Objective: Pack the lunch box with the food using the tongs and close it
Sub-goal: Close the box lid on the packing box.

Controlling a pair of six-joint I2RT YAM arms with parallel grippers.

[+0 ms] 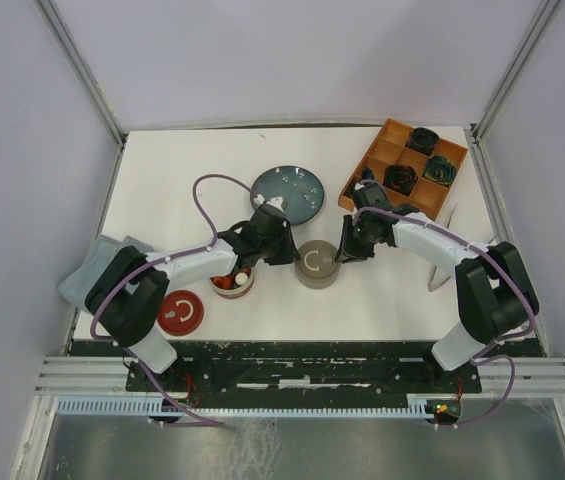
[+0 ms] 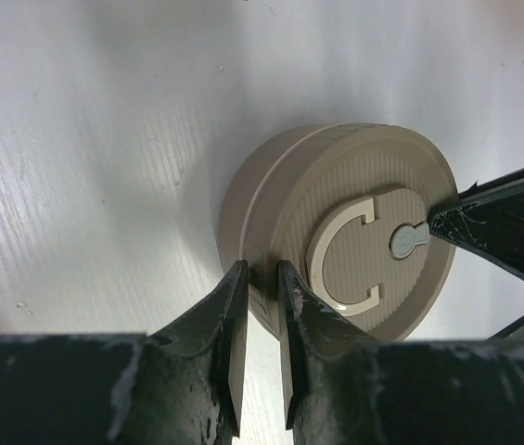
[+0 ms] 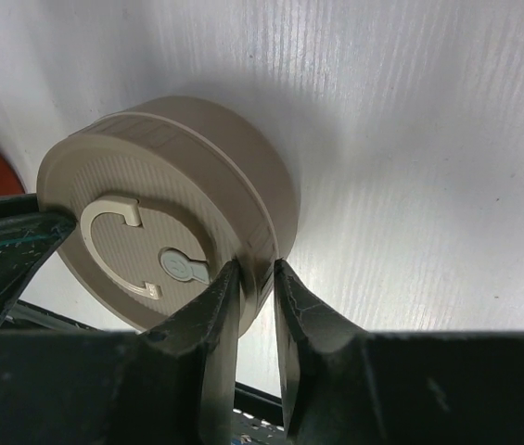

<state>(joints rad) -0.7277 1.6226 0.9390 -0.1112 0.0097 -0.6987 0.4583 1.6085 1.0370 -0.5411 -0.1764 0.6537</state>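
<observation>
Left tool (image 2: 260, 273): fingers a narrow slit apart, tips against the side wall of the beige lunch box (image 2: 354, 167). You cannot tell whether they pinch it. Right tool (image 3: 255, 271): the same, on the box's opposite side. The box stands in the middle of the surface (image 1: 182, 170), lid on, flat face up. Just left of it, an open round tub (image 1: 245, 291) holds the food (image 1: 224, 282). The tongs (image 1: 435, 282) lie by the right edge, long axis near-to-far, far end leaning right. You cannot make out which end is joined.
</observation>
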